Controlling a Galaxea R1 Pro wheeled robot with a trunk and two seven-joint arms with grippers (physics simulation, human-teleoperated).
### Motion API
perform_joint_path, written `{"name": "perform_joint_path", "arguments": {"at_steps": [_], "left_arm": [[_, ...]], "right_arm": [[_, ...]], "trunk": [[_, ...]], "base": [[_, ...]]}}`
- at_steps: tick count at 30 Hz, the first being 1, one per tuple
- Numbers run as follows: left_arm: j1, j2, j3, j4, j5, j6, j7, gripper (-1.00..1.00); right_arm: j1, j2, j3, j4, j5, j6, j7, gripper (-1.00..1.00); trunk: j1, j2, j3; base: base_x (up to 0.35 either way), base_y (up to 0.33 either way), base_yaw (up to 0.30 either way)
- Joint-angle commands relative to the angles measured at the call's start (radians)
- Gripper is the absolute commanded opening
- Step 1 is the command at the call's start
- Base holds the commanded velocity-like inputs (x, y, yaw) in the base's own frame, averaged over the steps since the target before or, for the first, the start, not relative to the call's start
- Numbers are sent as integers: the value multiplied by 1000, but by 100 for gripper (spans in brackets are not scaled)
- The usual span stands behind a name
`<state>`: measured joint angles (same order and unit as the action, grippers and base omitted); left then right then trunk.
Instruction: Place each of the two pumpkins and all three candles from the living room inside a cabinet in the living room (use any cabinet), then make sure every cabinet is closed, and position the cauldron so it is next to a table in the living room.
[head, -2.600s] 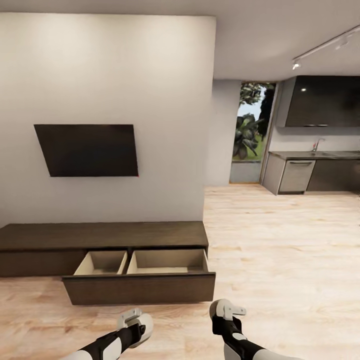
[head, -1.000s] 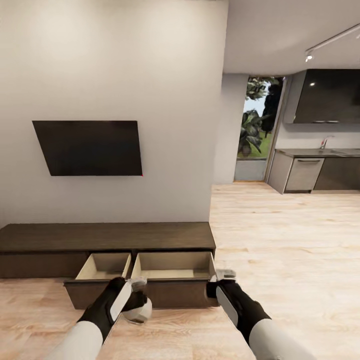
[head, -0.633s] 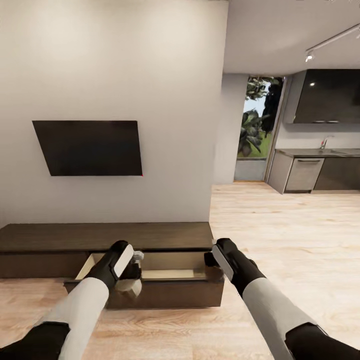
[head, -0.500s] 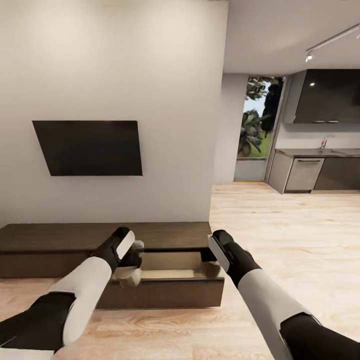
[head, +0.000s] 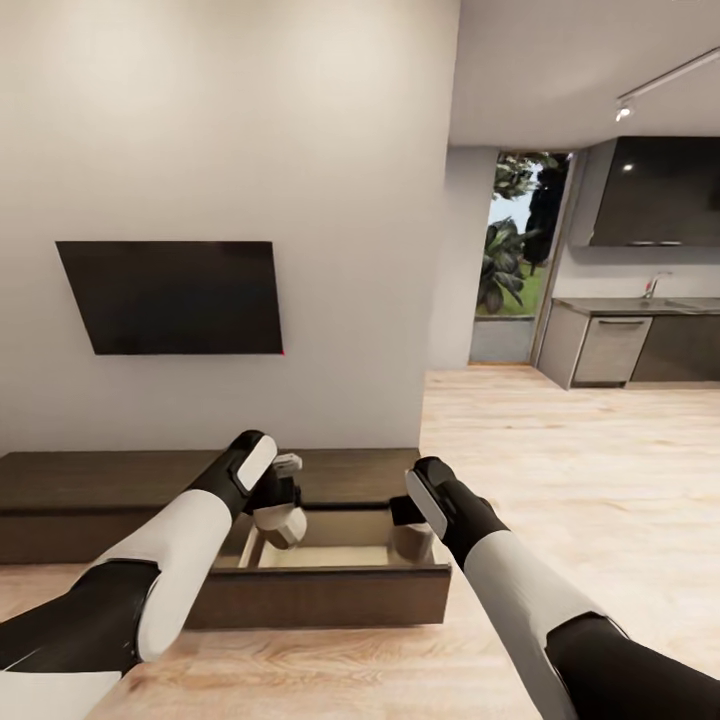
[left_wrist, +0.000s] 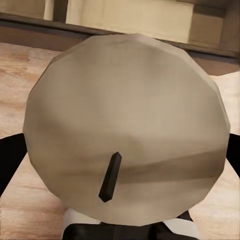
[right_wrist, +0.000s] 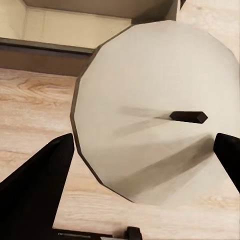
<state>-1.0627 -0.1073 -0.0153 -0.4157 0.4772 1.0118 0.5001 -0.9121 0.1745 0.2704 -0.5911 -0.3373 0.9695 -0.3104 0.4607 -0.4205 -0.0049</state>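
Note:
The cabinet (head: 60, 478) runs low and dark brown along the wall, and its drawer (head: 330, 597) stands pulled out with the pale tan inside showing. My left gripper (head: 284, 508) is shut on a grey-beige candle (head: 281, 524) above the drawer's left part. In the left wrist view that candle (left_wrist: 125, 120) shows its flat top and dark wick, with a black finger (left_wrist: 7, 162) beside it. My right gripper (head: 408, 528) is shut on another candle (head: 412, 543) over the drawer's right end. The right wrist view shows this candle (right_wrist: 150, 110) between black fingers (right_wrist: 35, 192). The pumpkins, cauldron and table are out of view.
A dark TV (head: 170, 297) hangs on the pale wall above the cabinet. Light wood-plank floor (head: 580, 470) stretches to the right toward a kitchen counter (head: 640, 345) and a glass door with plants (head: 510, 265).
Both arms have risen and reached forward, bringing the two candles from in front of the drawer face to above its open inside. The camera has shifted slightly closer.

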Motion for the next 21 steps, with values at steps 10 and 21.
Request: {"name": "perform_joint_path", "arguments": {"at_steps": [10, 21], "left_arm": [[0, -28, 0, 17, 13, -1, 9, -100], [0, -29, 0, 185, 12, -134, 2, -100]], "right_arm": [[-1, 0, 4, 34, -33, -72, -4, -100], [-1, 0, 8, 124, -68, -144, 71, -100]], "trunk": [[1, -1, 0], [1, -1, 0]], "base": [[328, 0, 0], [221, 0, 0]]}}
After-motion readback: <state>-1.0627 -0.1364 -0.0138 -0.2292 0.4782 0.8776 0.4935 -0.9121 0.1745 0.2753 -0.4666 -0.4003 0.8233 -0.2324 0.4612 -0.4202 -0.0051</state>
